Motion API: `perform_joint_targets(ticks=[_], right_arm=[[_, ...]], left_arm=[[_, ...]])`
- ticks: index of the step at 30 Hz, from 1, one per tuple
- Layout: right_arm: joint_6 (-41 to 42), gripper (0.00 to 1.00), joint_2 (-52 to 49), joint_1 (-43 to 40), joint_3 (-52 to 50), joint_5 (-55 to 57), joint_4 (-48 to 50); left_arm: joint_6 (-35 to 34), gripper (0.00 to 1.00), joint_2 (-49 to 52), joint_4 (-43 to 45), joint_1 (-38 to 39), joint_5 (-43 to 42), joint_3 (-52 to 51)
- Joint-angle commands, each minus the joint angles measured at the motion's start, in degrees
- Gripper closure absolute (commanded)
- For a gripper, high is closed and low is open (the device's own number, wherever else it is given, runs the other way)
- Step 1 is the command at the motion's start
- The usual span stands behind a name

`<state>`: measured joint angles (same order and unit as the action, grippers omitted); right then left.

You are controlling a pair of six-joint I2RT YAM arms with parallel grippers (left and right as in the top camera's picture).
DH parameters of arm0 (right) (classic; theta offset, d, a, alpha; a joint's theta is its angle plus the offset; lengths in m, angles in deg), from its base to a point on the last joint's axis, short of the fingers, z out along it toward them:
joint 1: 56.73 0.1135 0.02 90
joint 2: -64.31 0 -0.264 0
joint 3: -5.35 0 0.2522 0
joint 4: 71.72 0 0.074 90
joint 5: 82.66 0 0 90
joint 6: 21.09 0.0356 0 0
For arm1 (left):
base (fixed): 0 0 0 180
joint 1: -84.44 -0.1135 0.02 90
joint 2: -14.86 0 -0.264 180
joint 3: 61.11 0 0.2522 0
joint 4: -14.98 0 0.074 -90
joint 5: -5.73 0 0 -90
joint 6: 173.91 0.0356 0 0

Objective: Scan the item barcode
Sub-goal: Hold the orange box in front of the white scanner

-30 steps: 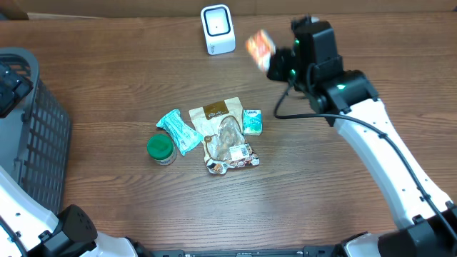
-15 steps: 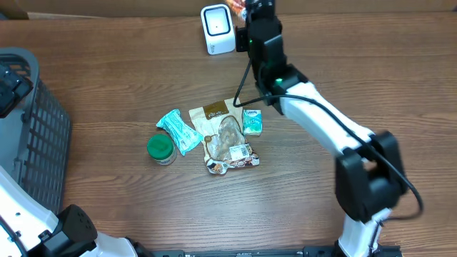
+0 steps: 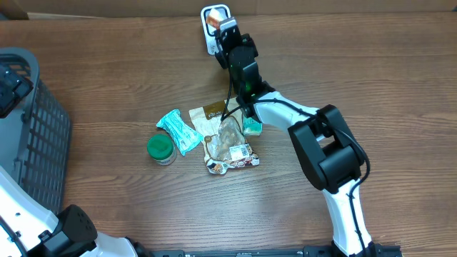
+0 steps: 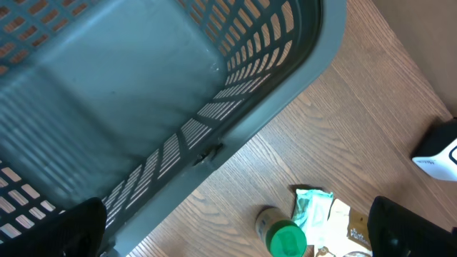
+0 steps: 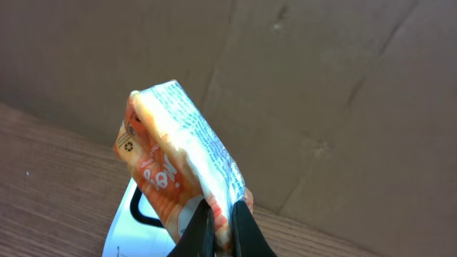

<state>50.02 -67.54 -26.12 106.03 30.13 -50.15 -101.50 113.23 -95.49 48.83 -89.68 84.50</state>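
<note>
Two arms are reaching over the brown wooden counter [image 3: 107,64]. The right fingers [image 5: 246,232] are pinching tight on the lower edge of an orange packet [image 5: 178,150], which is standing tilted, its white printed side facing up and to the right. The packet is hanging just above and in front of the white scanner [image 5: 121,239], which is sitting at the far edge of the counter, near its middle; whether the two are touching cannot be told. Plain cardboard [image 5: 321,86] is filling the background behind them.

The left fingers [image 4: 75,230] are spreading as wide as they go and gripping nothing, hovering over the rim of a grey slatted basket [image 4: 214,93] at the left edge of the counter.

Four other goods are lying bunched near the middle of the counter: a jar with a green lid [image 3: 161,148], a teal wrapper [image 3: 178,130] just beside it, a brown pouch [image 3: 213,114] with a clear window, and a small teal box [image 3: 253,125] partly under the right arm.
</note>
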Motion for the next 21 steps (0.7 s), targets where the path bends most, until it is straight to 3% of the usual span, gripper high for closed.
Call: perform_joint_targets(ticks=[1,15,21], right_arm=[[-2.2,0.96,-1.3,0.0,0.9,-0.9,2.0],[-4.1,0.96,-3.0,-0.1,0.9,-3.4,2.9],[-7.0,0.96,-3.2,1.4,1.0,1.9,5.5]], left_arm=[[0.9,0.0,-0.1,-0.1,0.4,-0.4,-0.1],[0.9,0.0,-0.1,-0.1,0.4,-0.4,-0.1],[0.9,0.0,-0.1,-0.1,0.4,-0.4,-0.1]])
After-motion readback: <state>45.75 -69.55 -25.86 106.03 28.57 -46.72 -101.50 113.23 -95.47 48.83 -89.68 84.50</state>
